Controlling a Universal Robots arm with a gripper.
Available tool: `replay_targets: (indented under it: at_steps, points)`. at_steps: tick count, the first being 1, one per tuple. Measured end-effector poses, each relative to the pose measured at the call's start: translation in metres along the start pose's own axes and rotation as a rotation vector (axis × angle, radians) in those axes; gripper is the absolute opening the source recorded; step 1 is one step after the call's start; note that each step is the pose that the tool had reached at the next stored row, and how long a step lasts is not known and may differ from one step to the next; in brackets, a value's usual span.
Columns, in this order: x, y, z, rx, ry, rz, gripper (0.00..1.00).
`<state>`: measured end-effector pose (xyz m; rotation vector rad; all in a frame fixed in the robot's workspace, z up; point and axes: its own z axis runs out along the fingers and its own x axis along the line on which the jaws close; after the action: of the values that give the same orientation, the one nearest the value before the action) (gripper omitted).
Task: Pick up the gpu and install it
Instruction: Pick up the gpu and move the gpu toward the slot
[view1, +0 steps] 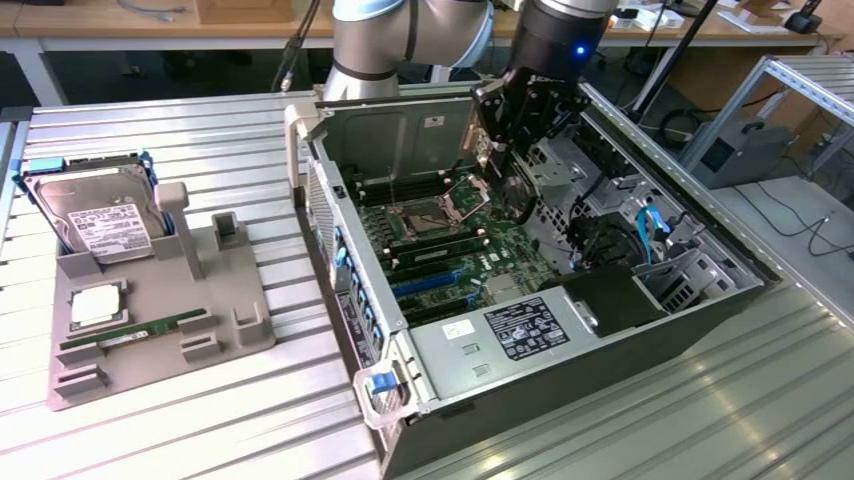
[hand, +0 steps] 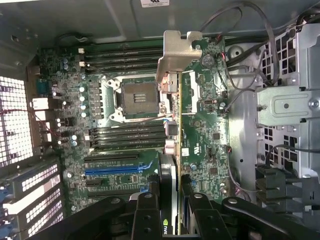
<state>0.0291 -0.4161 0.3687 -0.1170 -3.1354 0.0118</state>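
Silvery metal marks the bracket (hand: 177, 52) at the far end of the gpu (hand: 173, 175), a thin flat expansion card seen edge-on in the wrist view. The black end effector (hand: 172, 216) is clamped on the card's near end, one finger (hand: 145, 215) on each face. In the exterior view the card hangs inside the open dark tower computer case (view1: 627, 335), above the green motherboard (view1: 461, 245) and apart from it, near the square processor socket (hand: 139, 95). The long blue expansion slot (hand: 112, 170) lies just beside the card's line, and the card seems to run across it rather than along it. Doing this step well probably means a firm, square grip so the card cannot twist. Its connector edge should sit parallel to the slot, with the bracket toward the case's rear wall. The loose grey cables (hand: 235, 60) beside the drive cage could snag and are best avoided. On the ribbed metal tabletop (view1: 200, 430), a grey fixture (view1: 160, 280) carries a boxy silver hard drive (view1: 100, 215) and a narrow green memory stick (view1: 134, 330), well apart from the case.
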Motion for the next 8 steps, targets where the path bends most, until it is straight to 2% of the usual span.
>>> replay_targets:
  at_steps: [8]
  points:
    - [-0.0026, 0.0002, 0.007, 0.0002, 0.0, 0.0, 0.27]
